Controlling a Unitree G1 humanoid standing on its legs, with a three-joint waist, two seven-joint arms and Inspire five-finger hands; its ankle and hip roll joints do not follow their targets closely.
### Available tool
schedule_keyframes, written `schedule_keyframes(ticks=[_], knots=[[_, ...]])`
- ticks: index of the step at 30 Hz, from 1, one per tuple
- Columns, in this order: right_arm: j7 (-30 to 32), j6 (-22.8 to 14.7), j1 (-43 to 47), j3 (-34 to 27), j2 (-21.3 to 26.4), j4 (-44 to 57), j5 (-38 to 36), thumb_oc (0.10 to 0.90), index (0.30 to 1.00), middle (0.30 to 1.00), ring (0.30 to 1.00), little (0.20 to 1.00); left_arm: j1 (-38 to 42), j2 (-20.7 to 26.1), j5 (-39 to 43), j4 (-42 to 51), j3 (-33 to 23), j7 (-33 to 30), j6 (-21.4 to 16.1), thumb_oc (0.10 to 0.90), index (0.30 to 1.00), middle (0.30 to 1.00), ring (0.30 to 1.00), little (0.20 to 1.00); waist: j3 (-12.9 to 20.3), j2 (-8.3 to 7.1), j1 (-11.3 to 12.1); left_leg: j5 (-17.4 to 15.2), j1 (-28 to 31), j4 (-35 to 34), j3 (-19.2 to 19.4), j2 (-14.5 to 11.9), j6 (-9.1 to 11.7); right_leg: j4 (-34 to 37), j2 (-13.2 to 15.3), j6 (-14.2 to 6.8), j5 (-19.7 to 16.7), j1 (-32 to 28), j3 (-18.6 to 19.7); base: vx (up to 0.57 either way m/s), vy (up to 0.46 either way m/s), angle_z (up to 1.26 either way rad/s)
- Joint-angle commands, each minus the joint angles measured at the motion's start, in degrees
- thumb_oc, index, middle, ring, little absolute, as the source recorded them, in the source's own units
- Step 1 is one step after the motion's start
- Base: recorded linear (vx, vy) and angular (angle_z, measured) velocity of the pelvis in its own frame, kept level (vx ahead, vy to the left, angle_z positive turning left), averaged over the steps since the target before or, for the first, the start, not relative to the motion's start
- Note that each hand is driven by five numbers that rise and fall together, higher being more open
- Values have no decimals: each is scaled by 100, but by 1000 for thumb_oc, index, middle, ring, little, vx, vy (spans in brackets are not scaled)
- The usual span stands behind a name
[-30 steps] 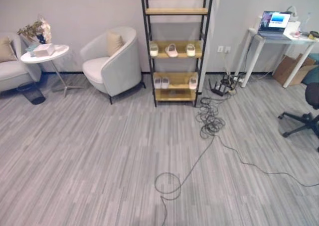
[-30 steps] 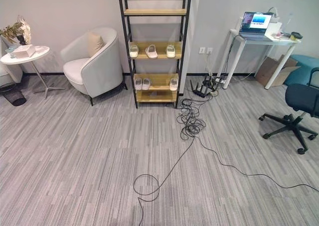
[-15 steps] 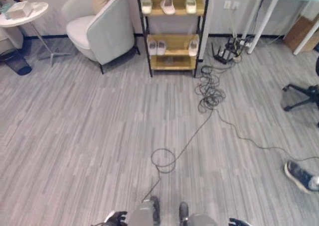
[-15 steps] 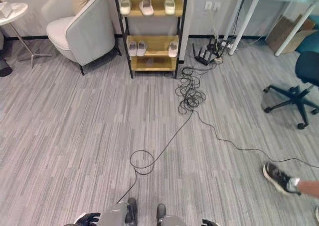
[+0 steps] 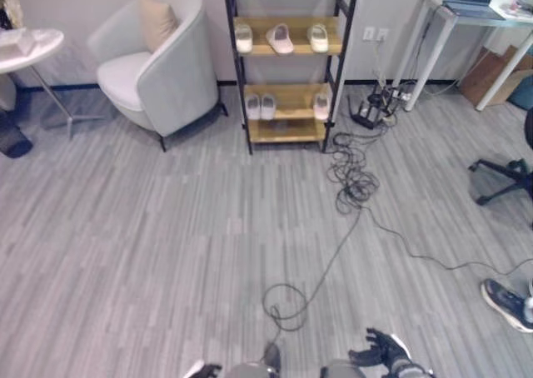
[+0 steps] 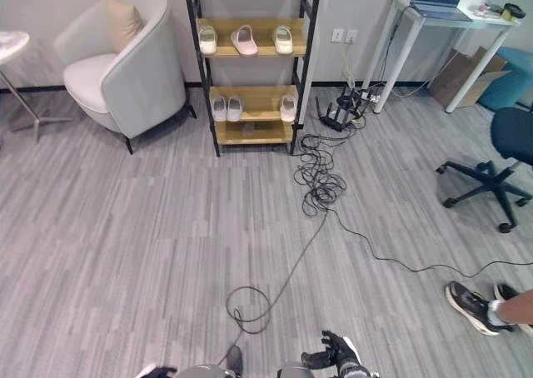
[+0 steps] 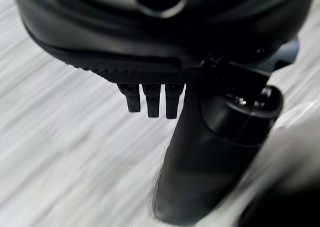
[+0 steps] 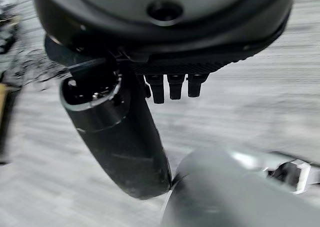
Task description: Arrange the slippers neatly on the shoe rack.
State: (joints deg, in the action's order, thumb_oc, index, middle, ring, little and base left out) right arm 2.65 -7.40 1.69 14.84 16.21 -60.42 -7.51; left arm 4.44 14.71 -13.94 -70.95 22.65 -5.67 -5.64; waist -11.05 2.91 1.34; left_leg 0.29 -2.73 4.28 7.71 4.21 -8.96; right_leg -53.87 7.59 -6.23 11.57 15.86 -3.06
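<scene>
**Approach stage: rack not yet reached**

Slippers (image 5: 280,38) sit on the shoe rack (image 5: 287,70) far across the floor. Left hand (image 7: 150,99) and right hand (image 8: 172,89) hang empty, fingers relaxed. Next: walk closer before reaching.

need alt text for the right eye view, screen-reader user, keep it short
A black-framed shoe rack with wooden shelves stands against the far wall, three pale slippers on one shelf and three more on the shelf below. An armchair sits on its left, a white desk on its right. The robot's right hand shows at the bottom edge, far from the rack.
</scene>
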Motion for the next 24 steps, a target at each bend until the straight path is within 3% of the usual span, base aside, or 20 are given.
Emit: schedule_keyframes(ticks=[1,4,5,6,9,10,12,13,14,15,16,17,19,22,23,24], knots=[[41,-202,26,36,121,483,106,800,900,900,900,900,28,162,-171,779,76,-296,-326,800,900,900,900,900,-224,49,-252,-171,424,-293,-454,111,398,2233,-261,40,-1079,-239,-254,750,-137,46],[42,-245,17,128,93,626,104,800,900,900,900,900,169,163,-626,914,435,-306,-449,800,900,900,900,900,-218,-57,-412,-563,820,-285,-673,209,551,4092,-159,-115,-1450,-70,23,521,-164,52],[43,-242,10,128,95,630,105,800,900,900,900,900,164,161,-629,915,436,-307,-449,800,900,900,900,900,-232,-31,-421,-589,848,-277,-686,182,554,4154,-183,-115,-1467,-135,-2,604,-232,43],[50,-234,-5,239,52,717,224,800,900,900,900,900,207,107,-891,835,567,-377,-493,800,900,900,900,900,-201,-58,-509,-865,1161,-219,-791,150,690,4974,32,-250,-1842,80,-12,419,-151,36],[55,-220,-44,270,30,755,351,800,900,900,900,900,150,76,-1052,895,645,-388,-562,800,900,900,900,900,-150,-3,-598,-1054,1479,-149,-926,6,832,5438,110,-350,-2036,106,-233,637,-288,16],[42,-208,-70,300,8,664,490,800,900,900,900,900,64,36,-1142,806,662,-409,-593,800,900,900,900,900,-66,12,-613,-1044,1682,0,-1006,-91,954,5450,166,-408,-2161,145,-527,532,-324,25],[25,-211,-54,365,-53,585,441,800,900,900,900,900,-74,-66,-1187,619,629,-489,-545,800,900,900,900,900,61,16,-611,-727,1696,627,-1080,-273,1194,5190,117,-250,-2183,-95,-652,546,-366,55],[25,-214,-53,367,-52,581,439,800,900,900,900,900,-75,-70,-1188,617,628,-492,-546,800,900,900,900,900,59,24,-613,-745,1685,657,-1081,-281,1199,5186,110,-247,-2180,-97,-656,359,-276,52],[9,-220,14,413,-59,416,405,800,900,900,900,900,-87,-158,-1187,480,602,-530,-496,800,900,900,900,900,83,54,-614,-283,1464,1438,-969,-438,1336,5041,-1,-103,-2074,-266,-679,408,-469,28],[47,-206,100,518,21,446,379,800,900,900,900,900,-29,-188,-1075,427,605,-542,-449,800,900,900,900,900,10,-22,-575,655,646,3066,-579,-903,1451,4936,-117,244,-1811,-681,-715,401,-469,11],[47,-204,103,517,18,448,379,800,900,900,900,900,-25,-185,-1075,427,604,-541,-449,800,900,900,900,900,26,-37,-586,668,609,3077,-590,-887,1449,4943,-100,245,-1824,-660,-721,340,-518,7],[90,-238,154,568,33,409,344,800,900,900,900,900,20,-167,-1002,534,623,-548,-467,800,900,900,900,900,-94,-132,-485,753,309,3782,-419,-1066,1375,4866,-160,435,-1622,-841,-757,208,-304,0],[152,-231,319,668,45,276,265,800,900,900,900,900,61,-153,-965,577,751,-656,-462,800,900,900,900,900,-292,-250,-253,676,-407,4512,-499,-931,1305,4842,-316,575,-1392,-1132,-562,322,-379,-90],[188,-241,354,599,89,139,172,800,900,900,900,900,10,-161,-899,763,783,-737,-480,800,900,900,900,900,-302,-195,39,334,-1015,3622,-525,-507,1170,4985,-488,544,-1187,-1617,-312,532,-204,-76],[189,-258,362,602,95,32,158,800,900,900,900,900,-41,-162,-906,759,789,-788,-515,800,900,900,900,900,-267,-76,174,281,-1151,2434,-586,-239,1080,4990,-673,497,-976,-1833,-169,663,-94,-34],[200,-263,364,621,91,-30,171,800,900,900,900,900,-78,-187,-928,768,828,-819,-509,800,900,900,900,900,-250,-10,248,317,-1149,1644,-644,-137,1054,4955,-762,465,-843,-1952,-92,692,-76,-32]])
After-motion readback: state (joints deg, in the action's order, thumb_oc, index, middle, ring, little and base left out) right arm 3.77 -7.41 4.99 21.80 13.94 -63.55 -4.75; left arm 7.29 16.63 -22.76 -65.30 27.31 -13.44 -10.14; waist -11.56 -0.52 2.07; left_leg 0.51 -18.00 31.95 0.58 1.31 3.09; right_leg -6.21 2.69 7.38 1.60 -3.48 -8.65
